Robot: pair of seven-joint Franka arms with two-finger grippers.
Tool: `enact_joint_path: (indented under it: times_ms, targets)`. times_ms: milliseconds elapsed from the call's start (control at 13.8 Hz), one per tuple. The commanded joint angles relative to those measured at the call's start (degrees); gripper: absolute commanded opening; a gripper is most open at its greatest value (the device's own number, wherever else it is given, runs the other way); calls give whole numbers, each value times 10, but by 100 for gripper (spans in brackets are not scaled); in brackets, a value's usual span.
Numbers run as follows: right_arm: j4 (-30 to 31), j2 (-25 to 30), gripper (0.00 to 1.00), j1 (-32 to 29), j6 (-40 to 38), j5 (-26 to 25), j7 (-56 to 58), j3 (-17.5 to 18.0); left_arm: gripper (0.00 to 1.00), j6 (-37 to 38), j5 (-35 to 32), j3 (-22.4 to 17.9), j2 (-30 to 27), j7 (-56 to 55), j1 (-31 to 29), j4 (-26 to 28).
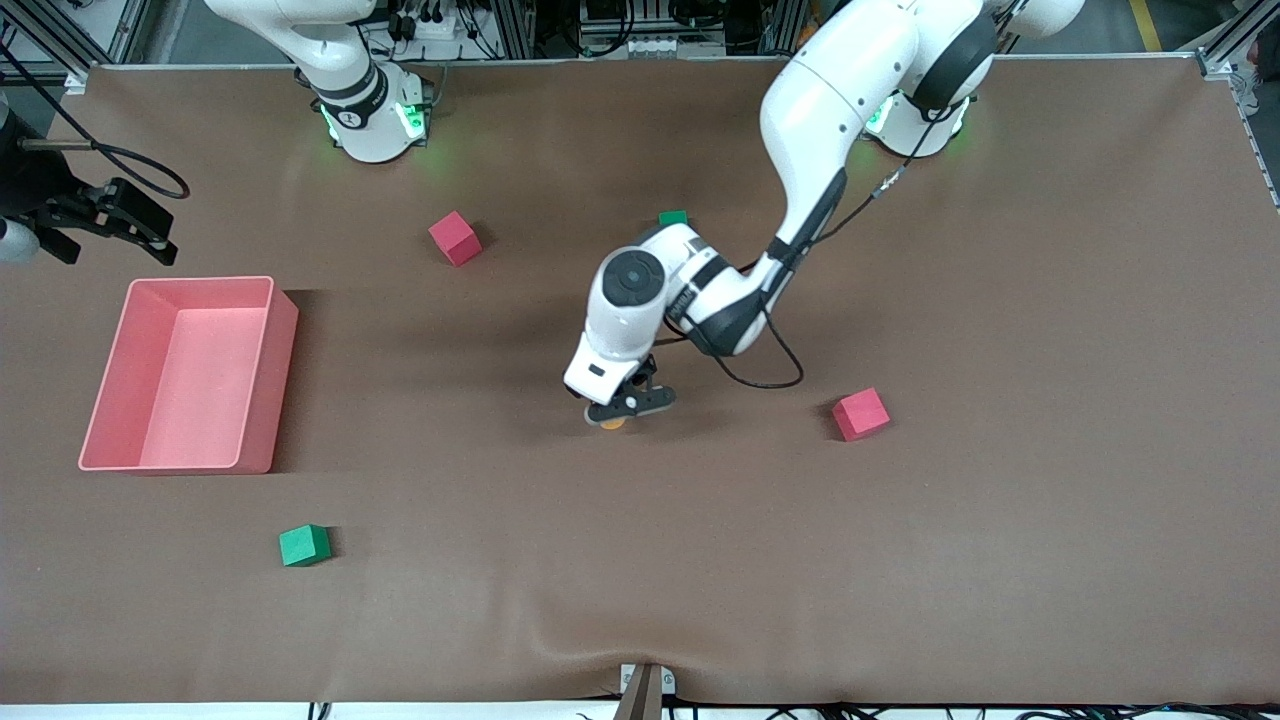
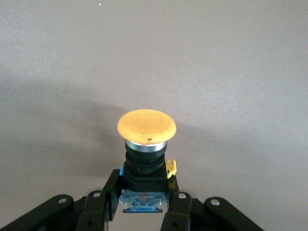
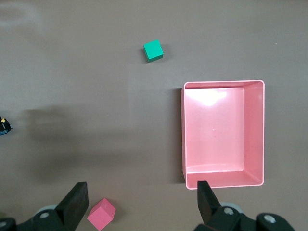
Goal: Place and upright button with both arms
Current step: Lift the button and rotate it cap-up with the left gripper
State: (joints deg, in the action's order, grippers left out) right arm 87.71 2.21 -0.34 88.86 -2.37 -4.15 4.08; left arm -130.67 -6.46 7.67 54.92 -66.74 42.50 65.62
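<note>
While the brown worktop (image 1: 1000,550) spreads under everything, the left arm (image 1: 830,130) reaches from its base toward the middle of it, and the right arm (image 1: 340,70) waits, its hand held high at the right arm's end of the worktop. The pink bin (image 1: 190,375) sits at that same end. Two red cubes lie apart: one red cube (image 1: 455,238) farther from the front camera, another red cube (image 1: 861,414) nearer. A green cube (image 1: 305,545) lies nearest the camera, and a second green cube (image 1: 673,217) peeks out past the left arm's wrist. The right gripper (image 3: 142,204) hangs above the bin's edge, fingers spread wide and holding nothing. The left gripper (image 2: 143,204) is low over the worktop's middle, clamped on the black body of the button (image 2: 147,127), whose orange cap points away from the fingers.
</note>
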Motion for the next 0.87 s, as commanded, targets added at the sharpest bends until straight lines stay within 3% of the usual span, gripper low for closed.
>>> enact_joint_path:
  times_ms: [0, 291, 654, 799]
  targets:
    - [-13, -7, 100, -8, -12, -4, 1, 3, 0, -6, -101, -23, -19, -114, 44, 14]
    - [-12, -7, 100, -9, -15, -3, 1, 2, 0, -6, -301, -49, -11, -268, 108, 26]
    - [-11, -7, 100, -15, -14, 7, 1, -3, 0, 4, -474, -49, 3, -487, 164, 45]
    - [-11, -7, 100, -16, -14, 11, 1, -3, 0, 43, -530, -49, 12, -514, 180, 55]
